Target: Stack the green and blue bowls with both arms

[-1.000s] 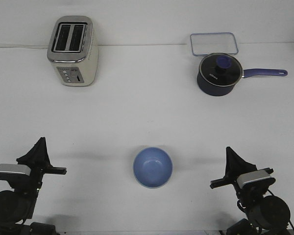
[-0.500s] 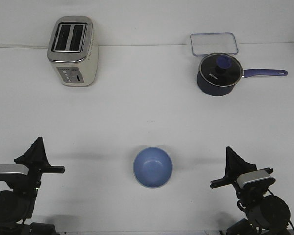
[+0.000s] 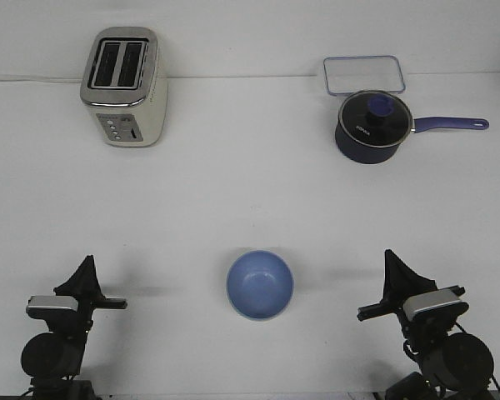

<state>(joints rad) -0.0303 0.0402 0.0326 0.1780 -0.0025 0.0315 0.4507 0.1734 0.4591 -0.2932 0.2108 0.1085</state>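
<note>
- One blue bowl [image 3: 260, 285] on the table, alone; no green bowl in view.
- Left gripper [image 3: 87, 268] and right gripper [image 3: 392, 262] flank the bowl, apart, empty; jaw state indiscernible.
- Stacking: apparently unstarted.

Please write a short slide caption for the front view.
Blue bowl sits between left gripper and right gripper; no green bowl visible.

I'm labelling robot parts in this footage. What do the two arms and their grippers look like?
Both arms are black. The left gripper and right gripper each taper to a dark pointed tip. Behind each sits a small grey block with a thin black rod sticking out sideways, above a round black joint housing. Black cables loop around the right arm's base.
</note>
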